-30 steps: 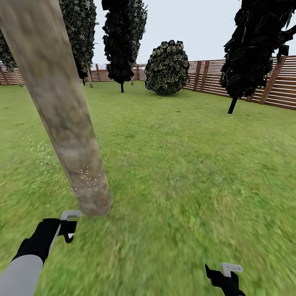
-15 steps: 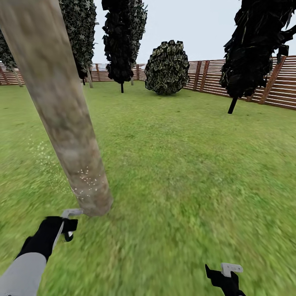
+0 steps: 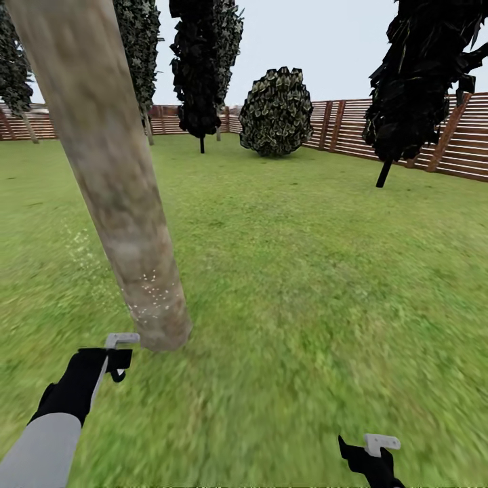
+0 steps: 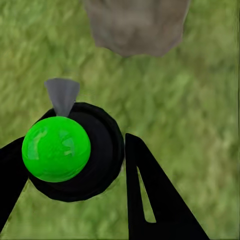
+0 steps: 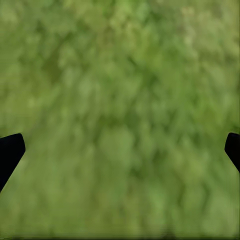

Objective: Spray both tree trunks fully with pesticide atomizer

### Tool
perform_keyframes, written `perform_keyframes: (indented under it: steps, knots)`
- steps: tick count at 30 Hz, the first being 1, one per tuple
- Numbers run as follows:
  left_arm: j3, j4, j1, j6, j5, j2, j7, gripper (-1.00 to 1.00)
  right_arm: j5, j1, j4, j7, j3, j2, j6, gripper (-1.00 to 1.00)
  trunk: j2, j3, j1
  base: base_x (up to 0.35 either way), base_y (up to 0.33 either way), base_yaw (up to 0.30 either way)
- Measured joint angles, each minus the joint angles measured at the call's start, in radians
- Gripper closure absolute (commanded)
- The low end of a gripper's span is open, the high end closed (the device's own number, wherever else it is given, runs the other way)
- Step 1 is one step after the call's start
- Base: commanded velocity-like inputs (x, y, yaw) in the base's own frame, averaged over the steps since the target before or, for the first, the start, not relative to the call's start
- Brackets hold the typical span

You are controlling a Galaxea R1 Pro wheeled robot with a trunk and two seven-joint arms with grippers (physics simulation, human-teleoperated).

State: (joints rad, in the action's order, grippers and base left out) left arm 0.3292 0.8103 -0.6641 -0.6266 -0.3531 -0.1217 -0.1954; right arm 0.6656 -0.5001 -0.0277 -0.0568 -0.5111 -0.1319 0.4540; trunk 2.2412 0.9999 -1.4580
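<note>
Two grippers in the head view, both low over the lawn. Left gripper sits just beside the base of the leaning tree trunk; its wrist view has the fingers closed around the pesticide atomizer, black body with a green ball on top and a grey nozzle aimed toward the trunk base. White specks dot the lower trunk. Right gripper spread wide, nothing between its fingertips, grass beneath. Slatted fence behind

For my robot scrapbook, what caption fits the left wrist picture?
Left gripper shut on a green-ball-topped black atomizer, aimed at the grey-brown tree trunk.
</note>
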Motion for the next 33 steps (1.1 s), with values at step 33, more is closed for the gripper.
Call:
perform_keyframes:
  steps: [33]
  knots:
    - [-0.087, 0.287, -0.094, -0.265, -0.009, -0.051, -0.160, 1.00, 0.000, 0.000, 0.000, 0.001, 0.000, 0.000, 0.000, -1.00, 0.000, 0.000, 0.000, -0.055, 0.001, 0.000]
